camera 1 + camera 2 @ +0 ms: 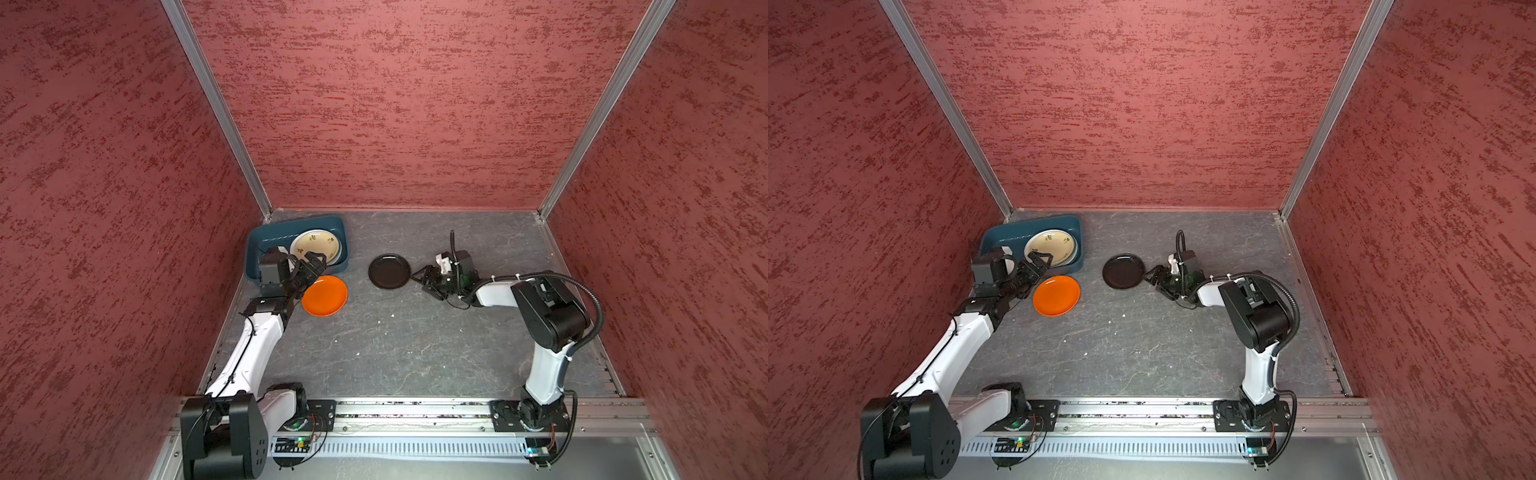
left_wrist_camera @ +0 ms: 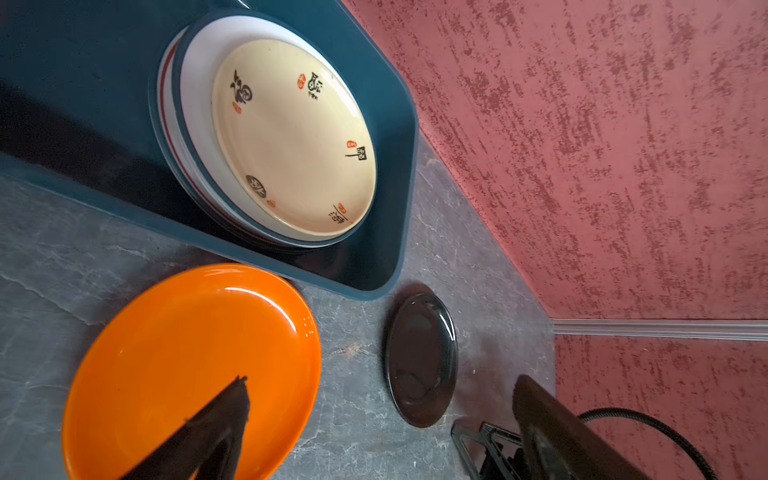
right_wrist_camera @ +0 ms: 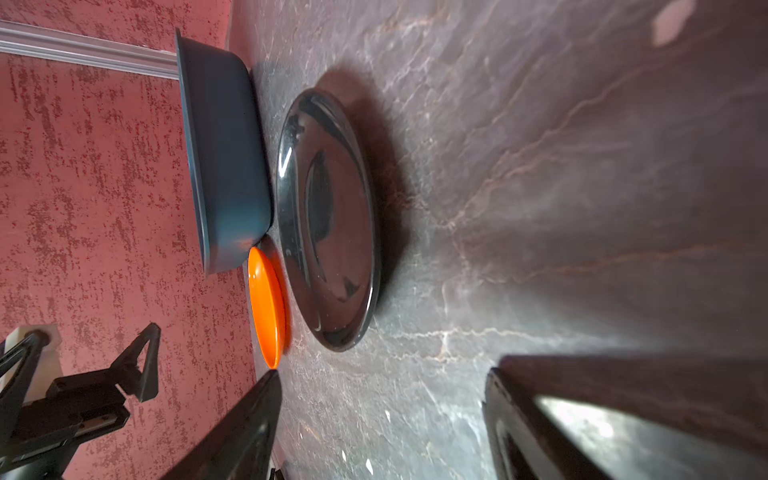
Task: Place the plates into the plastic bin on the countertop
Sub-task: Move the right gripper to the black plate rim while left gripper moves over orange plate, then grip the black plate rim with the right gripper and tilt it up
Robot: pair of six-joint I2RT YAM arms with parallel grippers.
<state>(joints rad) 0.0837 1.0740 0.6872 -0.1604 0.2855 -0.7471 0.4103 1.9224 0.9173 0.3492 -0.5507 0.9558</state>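
Note:
The dark teal plastic bin (image 1: 270, 241) (image 1: 1009, 239) stands in the back left corner of the countertop (image 1: 415, 353). It holds a stack of plates topped by a cream plate with printed motifs (image 1: 314, 248) (image 2: 291, 137). An orange plate (image 1: 325, 296) (image 2: 187, 365) lies on the countertop against the bin's near wall. A black plate (image 1: 389, 271) (image 3: 328, 216) lies to the right of the bin. My left gripper (image 1: 313, 266) (image 2: 380, 382) hovers open over the orange plate's far edge, holding nothing. My right gripper (image 1: 422, 282) (image 3: 382, 374) sits low just right of the black plate, open and empty.
Red textured walls (image 1: 415, 104) close in the left, back and right sides. An aluminium rail (image 1: 415, 411) carrying both arm bases runs along the front edge. Small white crumbs (image 1: 358, 354) dot the grey stone surface.

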